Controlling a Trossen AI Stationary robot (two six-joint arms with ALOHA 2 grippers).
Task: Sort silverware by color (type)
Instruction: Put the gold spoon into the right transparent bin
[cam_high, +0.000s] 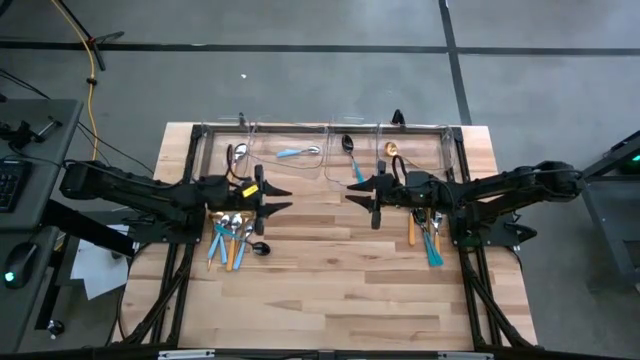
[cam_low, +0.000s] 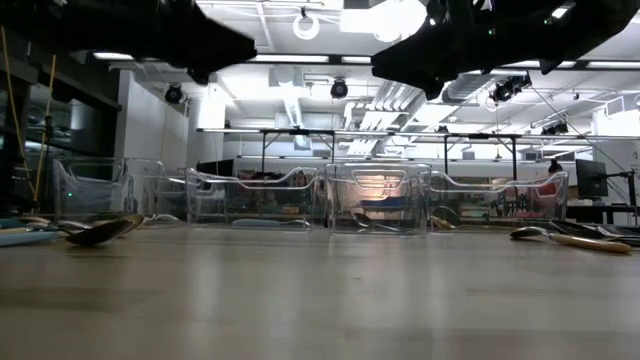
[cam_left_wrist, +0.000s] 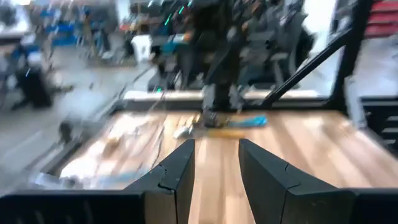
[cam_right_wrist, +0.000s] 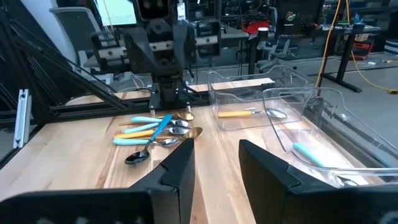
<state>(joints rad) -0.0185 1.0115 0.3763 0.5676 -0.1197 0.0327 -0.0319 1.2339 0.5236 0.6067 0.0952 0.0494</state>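
The silverware lies in two heaps on the wooden table. One heap (cam_high: 233, 240) of orange- and light-blue-handled pieces and a gold one (cam_right_wrist: 155, 132) lies under my left arm. The other (cam_high: 428, 238) lies under my right arm. Single pieces lie in the clear bins: a light-blue-handled spoon (cam_high: 298, 152), a black spoon (cam_high: 351, 155), a gold spoon (cam_high: 392, 150) and an orange-handled one (cam_right_wrist: 244, 113). My left gripper (cam_high: 288, 198) and my right gripper (cam_high: 351, 192) face each other level above the table's middle, both open with nothing between the fingers.
A row of clear plastic bins (cam_high: 330, 150) stands along the table's far edge, inside a black frame (cam_high: 196, 165). Bare wood (cam_high: 330, 280) stretches from the arms to the near edge. Beyond the table the low view shows a workshop room.
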